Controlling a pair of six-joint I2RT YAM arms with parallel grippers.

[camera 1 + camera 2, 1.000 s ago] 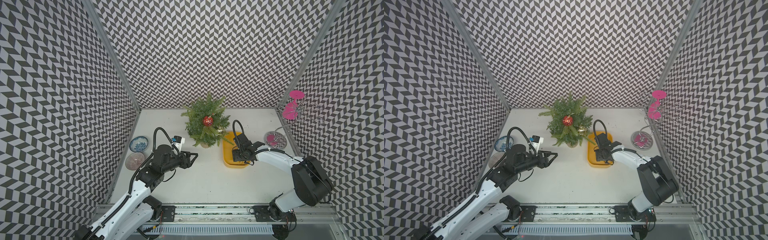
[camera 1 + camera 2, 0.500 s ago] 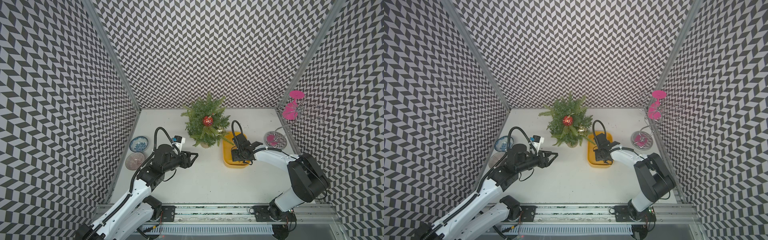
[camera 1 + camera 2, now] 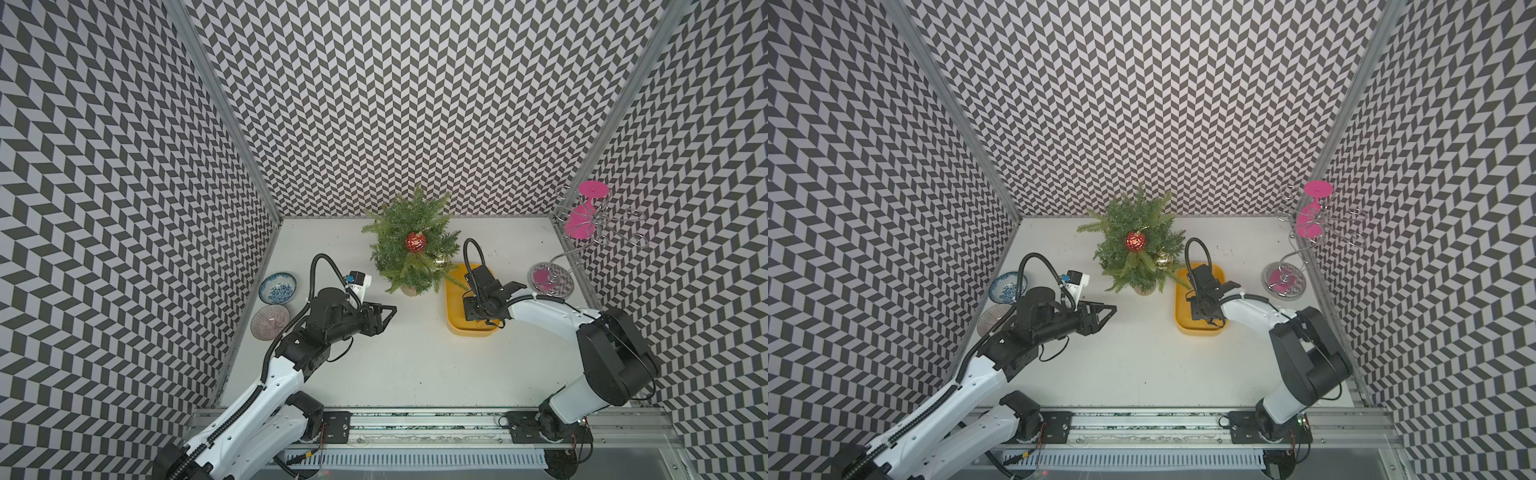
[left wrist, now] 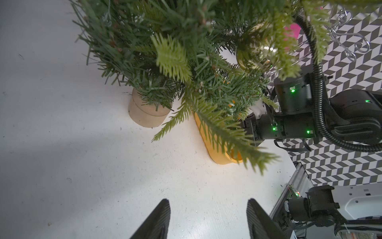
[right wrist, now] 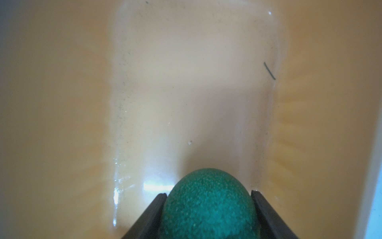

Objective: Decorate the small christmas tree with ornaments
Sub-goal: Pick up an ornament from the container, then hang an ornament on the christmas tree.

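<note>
Small tree [image 3: 409,245] [image 3: 1133,245] stands upright in its beige pot [image 4: 147,114] at the back of the table [image 3: 395,365], near the rear wall. Red bauble [image 3: 415,242] [image 3: 1136,241] hangs high among the branches. Gold bauble [image 3: 439,261] [image 3: 1163,260] hangs lower, on the side toward the yellow tray [image 3: 453,286] [image 3: 1181,299]. Tray sits just beside the pot, with one low branch reaching over its rim. Green bauble [image 5: 208,204] is down inside the tray. My right gripper [image 5: 208,194] [image 3: 476,309] points down into the tray with a finger pressed on each side of the green bauble, so the jaws are clamped on it. Whether it rests on the tray floor I cannot tell. My left gripper [image 4: 208,201] [image 3: 388,313] [image 3: 1108,312] hangs over bare table short of the pot, aimed toward the tree, jaws apart and holding nothing. Along the left wall are a blue bowl [image 3: 277,287] and a ribbed bowl [image 3: 270,321], side by side. In the far right corner is a wire rack [image 3: 552,278] carrying a pink glass [image 3: 582,216].
</note>
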